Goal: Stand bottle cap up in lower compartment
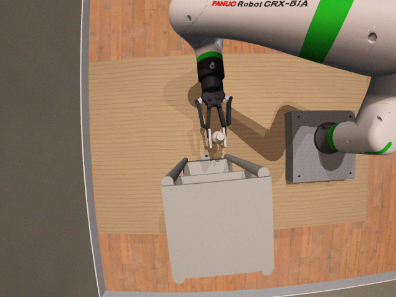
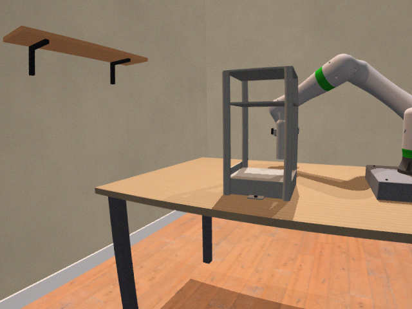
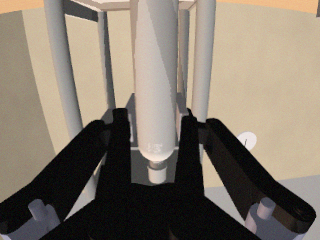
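Beige walls, wood table (image 2: 186, 186), and the shelving unit (image 2: 226, 132) standing on it. The gripper (image 1: 217, 138) is clamped on the bottle (image 1: 218, 137), carried upright above the table just in front of the unit. The top view shows its cap and shoulder; the exterior view shows its body (image 2: 280, 140) off the table, half hidden by a post.

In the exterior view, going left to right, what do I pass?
Wall shelf → front table leg → shelving unit → bottle, held in the shut tool → arm's base plate.
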Motion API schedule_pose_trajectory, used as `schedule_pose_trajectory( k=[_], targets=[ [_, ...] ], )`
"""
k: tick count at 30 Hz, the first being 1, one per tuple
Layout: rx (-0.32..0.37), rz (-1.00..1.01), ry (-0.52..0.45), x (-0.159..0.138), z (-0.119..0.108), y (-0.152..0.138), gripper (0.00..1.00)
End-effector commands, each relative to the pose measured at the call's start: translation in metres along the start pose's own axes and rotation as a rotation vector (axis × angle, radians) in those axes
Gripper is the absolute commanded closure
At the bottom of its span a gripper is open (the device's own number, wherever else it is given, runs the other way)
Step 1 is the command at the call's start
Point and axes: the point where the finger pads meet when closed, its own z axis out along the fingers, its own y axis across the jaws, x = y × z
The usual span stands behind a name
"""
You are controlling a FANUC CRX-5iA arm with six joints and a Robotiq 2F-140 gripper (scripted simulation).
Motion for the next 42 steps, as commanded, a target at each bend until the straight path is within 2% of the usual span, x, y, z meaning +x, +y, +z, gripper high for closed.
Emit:
schedule_pose_trajectory(
  k=[1,11,30,42],
  targets=[
    [0.0,0.0,0.0,0.0,0.0,-0.005,1.0],
    [0.0,0.0,0.0,0.0,0.0,-0.032,1.0],
    [0.0,0.0,0.0,0.0,0.001,-0.036,1.0],
    [0.0,0.0,0.0,0.0,0.012,-0.036,1.0]
  ],
)
